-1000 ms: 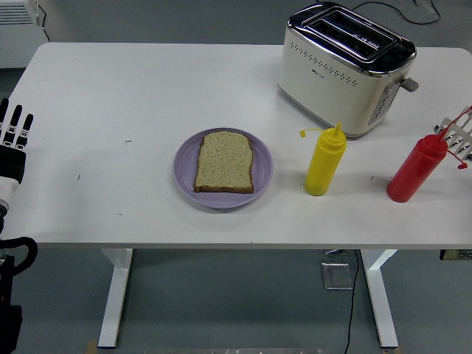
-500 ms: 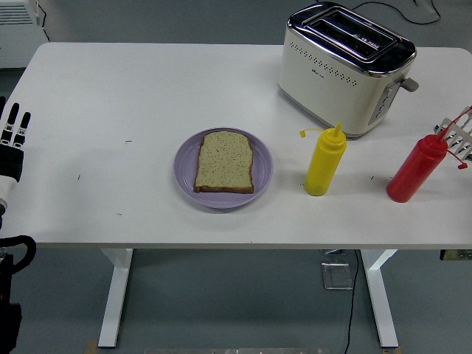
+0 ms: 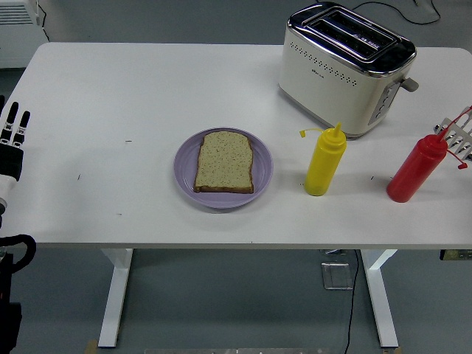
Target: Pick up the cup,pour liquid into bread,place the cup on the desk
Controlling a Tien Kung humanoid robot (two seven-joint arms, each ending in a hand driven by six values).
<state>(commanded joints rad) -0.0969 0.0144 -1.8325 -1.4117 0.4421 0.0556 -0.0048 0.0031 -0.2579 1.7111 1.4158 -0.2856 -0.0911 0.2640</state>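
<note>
Two squeeze bottles, no cup: yellow bottle (image 3: 324,164), red bottle (image 3: 415,170). Wrong-pick risk. Left hand (image 3: 12,144) fingers straight, empty; right hand (image 3: 459,133) state unclear. Bread (image 3: 224,162) untouched.

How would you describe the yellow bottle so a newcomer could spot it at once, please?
Start at the cream toaster at the table's far right. Just in front of it stands the yellow squeeze bottle, right of the purple plate with bread. Its neighbour, further right, is red.
</note>
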